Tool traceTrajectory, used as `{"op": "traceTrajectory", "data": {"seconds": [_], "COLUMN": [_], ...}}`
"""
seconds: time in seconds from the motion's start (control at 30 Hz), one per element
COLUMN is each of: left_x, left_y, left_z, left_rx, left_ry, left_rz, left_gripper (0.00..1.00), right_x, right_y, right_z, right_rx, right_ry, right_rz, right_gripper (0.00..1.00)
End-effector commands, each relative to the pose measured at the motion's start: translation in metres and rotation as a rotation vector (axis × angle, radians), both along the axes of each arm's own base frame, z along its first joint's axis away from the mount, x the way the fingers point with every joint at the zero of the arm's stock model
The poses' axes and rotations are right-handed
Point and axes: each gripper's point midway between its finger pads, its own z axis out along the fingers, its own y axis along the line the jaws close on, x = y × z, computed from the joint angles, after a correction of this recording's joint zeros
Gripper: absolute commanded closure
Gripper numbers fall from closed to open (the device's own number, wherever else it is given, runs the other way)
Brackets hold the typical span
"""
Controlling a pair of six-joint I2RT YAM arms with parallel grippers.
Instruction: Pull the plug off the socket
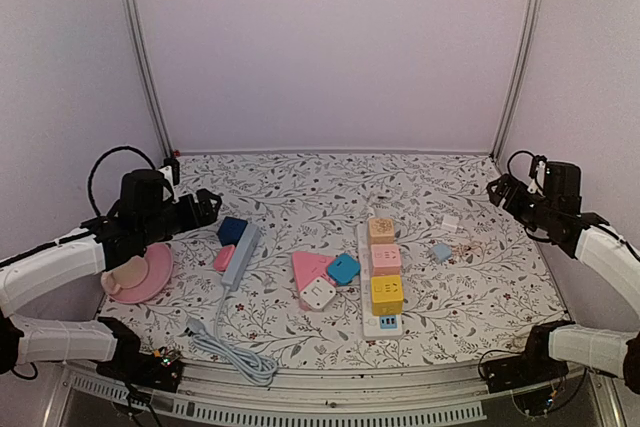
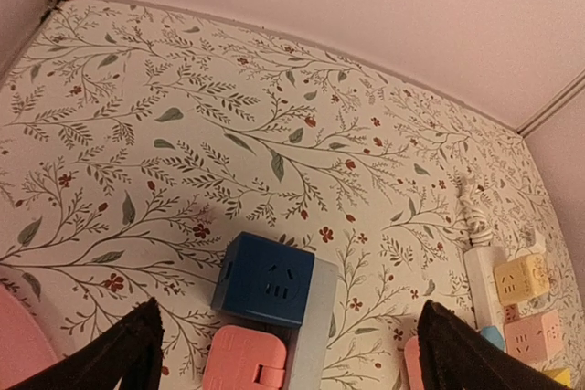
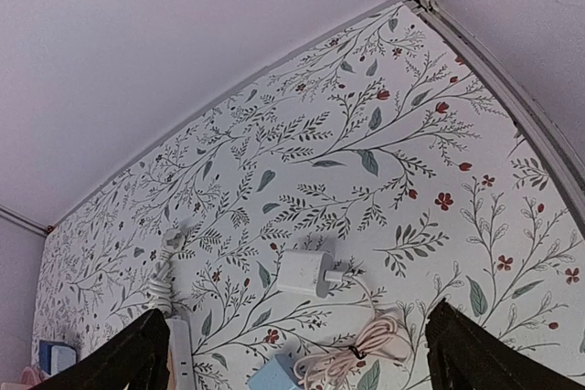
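Your left pincer (image 1: 206,205) hangs above the left part of the counter (image 1: 300,187). It is released and holds nothing (its wrist camera shows the two dark fingers (image 2: 128,349) at the lower corners of the picture, well apart). Just near and right of it lies the grey-blue socket strip (image 1: 241,257), running from near to far. The dark blue plug (image 1: 232,230) sits at the strip's far end, and a pink plug (image 1: 223,258) lies against its left side, a little nearer. Neither finger touches the dark blue plug. The strip's grey cable (image 1: 235,349) lies bunched by the near edge, and a pink plate (image 1: 152,277) rests to the left of the strip. Right of centre, a white strip (image 1: 363,257) carries an orange cube (image 1: 380,230), a pink cube (image 1: 386,259) and a yellow cube (image 1: 387,294) in a row. Your right pincer (image 1: 497,190) is also released, raised at the far right. It is well apart from the white charger (image 3: 306,276) and its coiled cord (image 3: 361,344) on the counter below.
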Motion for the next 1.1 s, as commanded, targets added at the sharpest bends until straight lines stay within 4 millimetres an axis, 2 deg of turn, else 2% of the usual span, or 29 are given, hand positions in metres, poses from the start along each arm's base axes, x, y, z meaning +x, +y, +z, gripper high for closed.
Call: {"op": "traceTrajectory", "data": {"seconds": [0.0, 0.13, 0.33, 0.53, 0.63, 0.77, 0.97, 1.07], "left_x": [-0.001, -0.002, -0.005, -0.007, -0.009, -0.011, -0.014, -0.016], "left_y": [-0.012, -0.022, -0.036, -0.050, -0.056, -0.063, -0.077, -0.088], "left_z": [0.005, 0.004, -0.006, -0.012, -0.013, -0.013, -0.009, -0.005], "left_rx": [-0.050, -0.096, -0.151, -0.185, -0.186, -0.196, -0.222, -0.232], "left_ry": [-0.017, -0.006, 0.022, 0.040, 0.048, 0.051, 0.045, 0.044], "left_rz": [-0.056, -0.091, -0.132, -0.163, -0.181, -0.199, -0.232, -0.257], "left_gripper": [0.03, 0.03, 0.03, 0.03, 0.03, 0.03, 0.03, 0.03], "right_x": [0.001, -0.001, -0.005, -0.020, -0.039, -0.075, -0.133, -0.153], "right_y": [0.011, 0.033, 0.066, 0.118, 0.148, 0.181, 0.218, 0.228], "right_z": [-0.004, -0.009, -0.013, -0.015, -0.016, -0.026, -0.056, -0.072], "right_rx": [-0.005, 0.026, -0.002, -0.025, -0.038, -0.052, -0.055, -0.064], "right_ry": [-0.004, 0.005, 0.012, 0.036, 0.049, 0.090, 0.181, 0.231], "right_rz": [0.080, 0.205, 0.267, 0.365, 0.436, 0.520, 0.651, 0.682], "right_gripper": [0.01, 0.01, 0.01, 0.01, 0.01, 0.01, 0.00, 0.00]}}
